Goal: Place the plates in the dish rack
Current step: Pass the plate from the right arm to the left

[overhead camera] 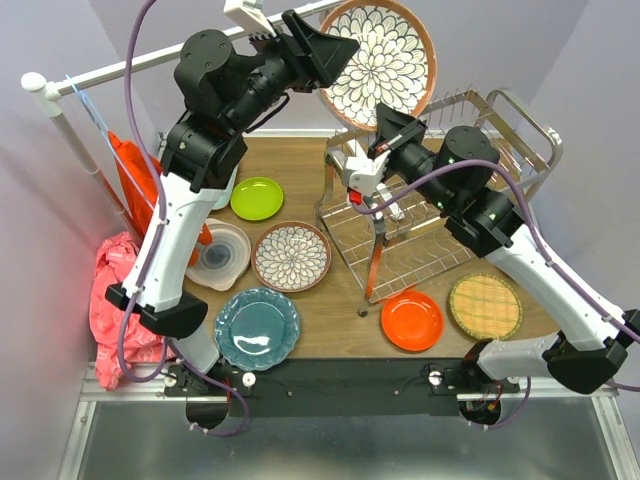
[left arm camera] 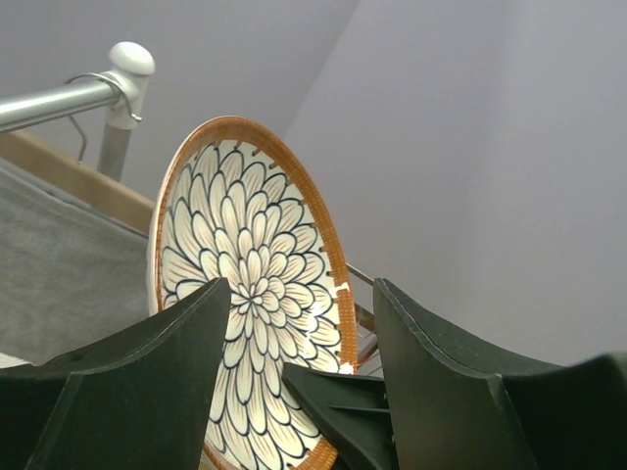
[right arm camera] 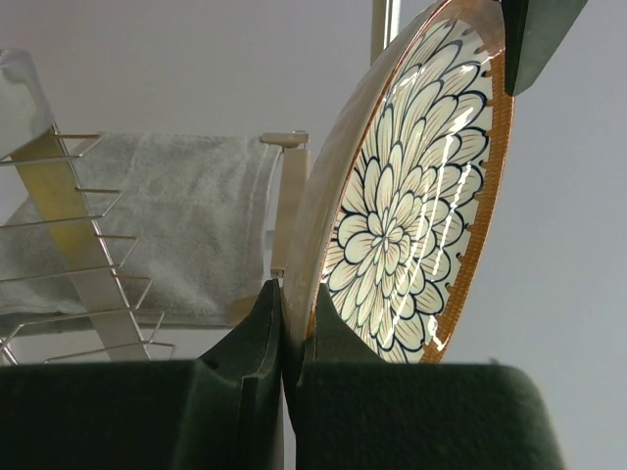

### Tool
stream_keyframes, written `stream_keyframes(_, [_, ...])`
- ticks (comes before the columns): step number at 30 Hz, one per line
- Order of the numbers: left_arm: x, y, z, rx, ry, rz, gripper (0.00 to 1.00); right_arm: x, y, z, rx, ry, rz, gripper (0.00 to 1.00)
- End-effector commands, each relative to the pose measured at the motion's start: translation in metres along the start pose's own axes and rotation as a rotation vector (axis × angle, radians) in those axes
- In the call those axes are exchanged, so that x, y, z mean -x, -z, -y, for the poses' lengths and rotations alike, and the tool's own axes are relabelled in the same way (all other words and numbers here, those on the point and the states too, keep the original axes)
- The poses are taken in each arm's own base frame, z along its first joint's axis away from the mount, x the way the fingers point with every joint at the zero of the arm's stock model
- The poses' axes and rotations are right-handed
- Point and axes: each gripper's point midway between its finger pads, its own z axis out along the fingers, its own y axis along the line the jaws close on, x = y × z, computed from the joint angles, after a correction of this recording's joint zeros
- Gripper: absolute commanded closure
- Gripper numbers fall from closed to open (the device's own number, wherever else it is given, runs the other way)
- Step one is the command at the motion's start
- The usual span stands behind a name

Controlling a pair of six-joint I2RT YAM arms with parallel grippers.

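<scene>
Right claw (right arm camera: 294, 328) pinches floral plate (right arm camera: 411, 225) at rim.

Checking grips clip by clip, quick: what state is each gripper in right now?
Left gripper: open, jaws apart, clamping nothing.
Right gripper: closed on the rim of the floral plate, held up on edge.

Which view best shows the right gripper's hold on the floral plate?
Right wrist: right gripper pinches the floral plate at its rim, close up. Top external shows it small; left wrist, only one finger over the plate's face.
</scene>
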Motion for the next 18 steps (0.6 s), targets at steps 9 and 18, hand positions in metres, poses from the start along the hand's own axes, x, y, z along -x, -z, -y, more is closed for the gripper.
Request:
stream_keyframes(9, [0.033,0.032,-0.008,0.140,-0.102,0.098,0.29,-0.002,0.040,0.111,-0.375,0.062,-0.049,0.99])
stream_keyframes(18, [-0.008,0.012,-0.034,0.175,-0.083,-0.040,0.30,0.002,0.041,0.113,-0.389,0.063,-0.039,0.99])
